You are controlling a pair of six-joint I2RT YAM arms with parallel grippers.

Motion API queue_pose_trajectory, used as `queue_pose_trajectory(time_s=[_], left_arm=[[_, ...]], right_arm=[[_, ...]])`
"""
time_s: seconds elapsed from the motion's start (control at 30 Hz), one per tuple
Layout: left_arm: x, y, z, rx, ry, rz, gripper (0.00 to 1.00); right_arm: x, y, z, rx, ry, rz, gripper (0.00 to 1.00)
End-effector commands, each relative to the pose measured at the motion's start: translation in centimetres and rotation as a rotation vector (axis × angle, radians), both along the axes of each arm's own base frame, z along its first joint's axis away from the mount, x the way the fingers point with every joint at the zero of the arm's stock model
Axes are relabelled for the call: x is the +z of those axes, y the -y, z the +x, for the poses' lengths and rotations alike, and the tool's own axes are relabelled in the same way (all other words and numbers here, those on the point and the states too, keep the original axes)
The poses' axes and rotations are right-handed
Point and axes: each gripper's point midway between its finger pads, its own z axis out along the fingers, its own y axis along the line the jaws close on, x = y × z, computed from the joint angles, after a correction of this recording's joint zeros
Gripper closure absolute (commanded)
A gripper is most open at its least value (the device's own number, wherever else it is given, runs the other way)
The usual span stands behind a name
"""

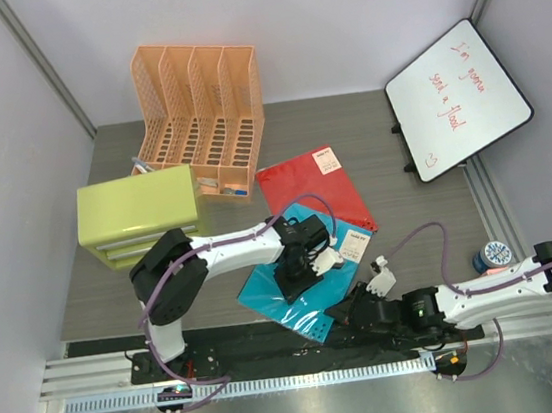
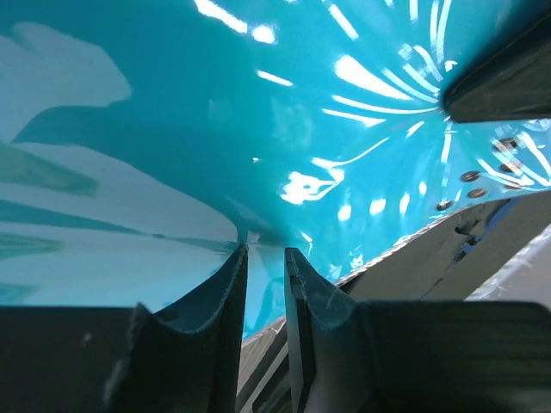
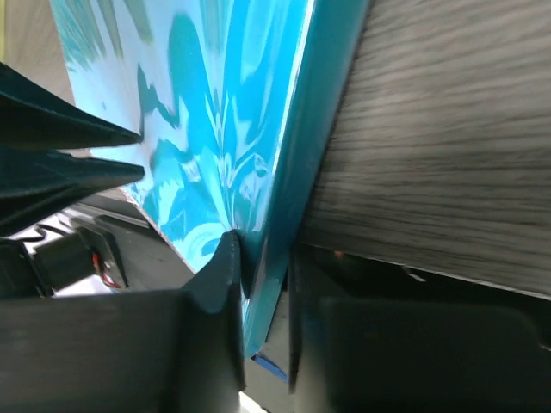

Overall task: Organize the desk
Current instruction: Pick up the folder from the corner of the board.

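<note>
A teal plastic folder lies at the front middle of the dark grey wood-grain desk, partly over a red folder. My left gripper stands on the teal folder's middle. In the left wrist view its tips press the glossy teal sheet, the jaws a narrow gap apart with nothing between them. My right gripper is at the folder's near right corner by the desk's front edge. In the right wrist view it is shut on the teal edge, down at desk height.
A lime-green drawer cabinet stands at the left, with an orange mesh file rack behind it. A small whiteboard lies at the back right. A small blue-and-white roll sits near the right arm. A black strip and metal rail run along the front.
</note>
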Motion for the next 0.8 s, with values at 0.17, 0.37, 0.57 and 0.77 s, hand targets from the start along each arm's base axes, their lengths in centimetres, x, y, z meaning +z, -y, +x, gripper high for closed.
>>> queue_pose_trajectory(time_s=[0.17, 0.37, 0.57, 0.77], left_arm=[[-0.1, 0.4, -0.7, -0.018, -0.023, -0.020, 0.76], [4.9, -0.7, 3.3, -0.008, 0.114, -0.038, 0.75], [18.3, -1.4, 14.8, 0.263, 0.358, -0.290, 0.69], [23.0, -6.1, 25.0, 0.537, 0.563, -0.332, 0.69]], right_arm=[[-0.3, 4.6, 3.5, -0.113, 0.256, -0.190, 0.99], [7.2, 4.2, 3.3, -0.079, 0.374, -0.166, 0.99], [13.3, 1.8, 2.1, 0.030, 0.428, -0.134, 0.99], [15.5, 0.8, 0.4, 0.114, 0.386, -0.123, 0.99]])
